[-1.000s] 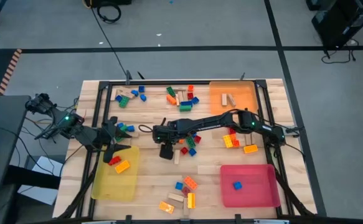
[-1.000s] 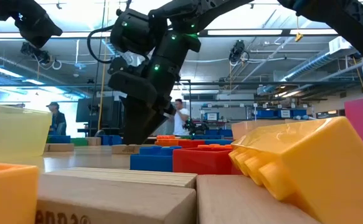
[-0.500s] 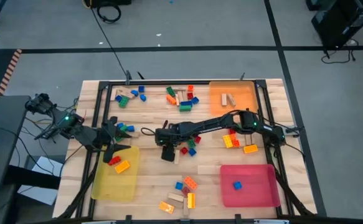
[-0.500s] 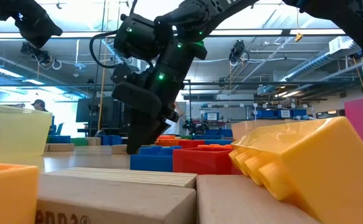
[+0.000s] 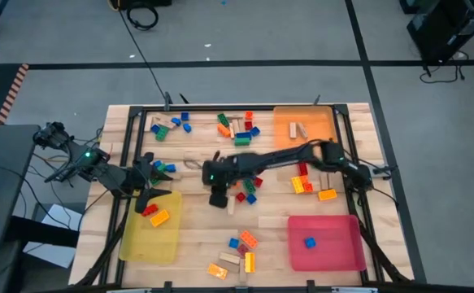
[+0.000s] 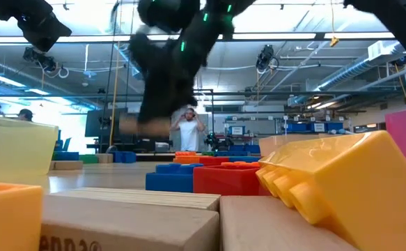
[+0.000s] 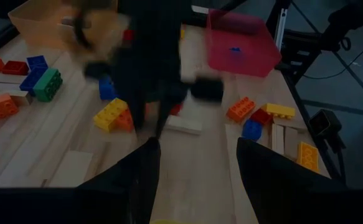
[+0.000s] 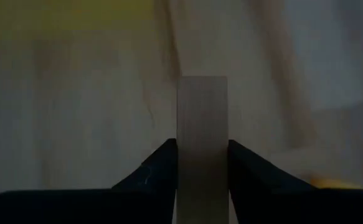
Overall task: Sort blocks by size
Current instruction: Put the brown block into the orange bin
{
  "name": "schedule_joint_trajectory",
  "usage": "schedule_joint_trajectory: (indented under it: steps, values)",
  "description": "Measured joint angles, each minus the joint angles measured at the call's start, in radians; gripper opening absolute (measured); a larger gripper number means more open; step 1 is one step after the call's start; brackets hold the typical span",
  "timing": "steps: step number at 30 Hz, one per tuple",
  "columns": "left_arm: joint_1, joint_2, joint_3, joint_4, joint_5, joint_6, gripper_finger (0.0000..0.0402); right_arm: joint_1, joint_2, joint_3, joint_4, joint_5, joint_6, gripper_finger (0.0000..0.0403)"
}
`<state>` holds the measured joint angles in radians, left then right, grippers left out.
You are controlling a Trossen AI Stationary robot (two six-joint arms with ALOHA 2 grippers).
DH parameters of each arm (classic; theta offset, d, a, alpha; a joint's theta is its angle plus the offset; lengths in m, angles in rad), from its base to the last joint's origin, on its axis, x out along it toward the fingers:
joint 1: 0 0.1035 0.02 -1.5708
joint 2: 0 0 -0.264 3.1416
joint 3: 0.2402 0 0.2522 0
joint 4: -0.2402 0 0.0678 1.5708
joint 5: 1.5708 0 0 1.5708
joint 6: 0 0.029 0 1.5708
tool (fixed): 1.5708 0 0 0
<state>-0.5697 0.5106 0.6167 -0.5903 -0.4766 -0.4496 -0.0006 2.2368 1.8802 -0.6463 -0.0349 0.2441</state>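
Right gripper at table middle, fingers pinching plain wooden block edge-on, block upright between pads. Low view blurred; block probably lifted clear of table, tan bar under arm.

Left gripper waits spread by yellow tray.

Other blocks lie scattered: cluster near far edge, some beside orange tray, one blue in red tray.

Advice: keep pinch firm and centred, raise above loose bricks before swinging toward tray, release low.

Wood table: blocks scattered mid/far; yellow tray near-left, red tray near-right, orange tray far-right.
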Motion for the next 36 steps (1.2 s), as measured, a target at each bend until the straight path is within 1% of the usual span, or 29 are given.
schedule_joint_trajectory:
  steps: [5,9,12,15,19,22,24,26,30,33,36]
  values:
    - [0.000,0.000,0.000,0.012,0.000,0.000,0.0218,-0.066,-0.118,-0.001,-0.026,0.015,-0.036,0.0120]
    - [0.000,0.000,0.000,0.028,-0.001,0.000,0.0218,-0.135,-0.240,-0.018,-0.069,0.052,-0.076,0.0120]
    - [0.000,0.000,0.000,0.034,-0.010,0.000,0.0218,-0.210,-0.336,-0.099,-0.079,0.072,-0.100,0.0120]
    - [0.000,0.000,0.000,0.052,-0.035,0.000,0.0218,-0.290,-0.448,-0.228,-0.076,0.088,-0.099,0.0120]
    - [0.000,0.000,0.000,0.087,-0.134,0.001,0.0218,-0.416,-0.617,-0.434,-0.044,0.095,-0.044,0.0120]
    - [0.000,0.000,0.000,0.124,-0.260,-0.002,0.0218,-0.505,-0.717,-0.578,-0.038,0.100,0.030,0.0120]
    - [0.000,0.000,0.000,0.146,-0.346,-0.007,0.0218,-0.565,-0.781,-0.654,-0.037,0.098,0.102,0.0120]
    - [0.000,0.000,0.000,0.165,-0.410,-0.008,0.0218,-0.629,-0.826,-0.725,-0.043,0.099,0.169,0.0120]
    - [0.000,0.000,0.000,0.176,-0.482,0.002,0.0218,-0.750,-0.866,-0.840,-0.047,0.100,0.249,0.0120]
    - [0.000,0.000,0.000,0.174,-0.530,0.003,0.0218,-0.822,-0.863,-0.910,-0.051,0.083,0.253,0.0120]
    - [0.000,0.000,0.000,0.172,-0.569,0.003,0.0218,-0.879,-0.840,-0.951,-0.060,0.082,0.243,0.0120]
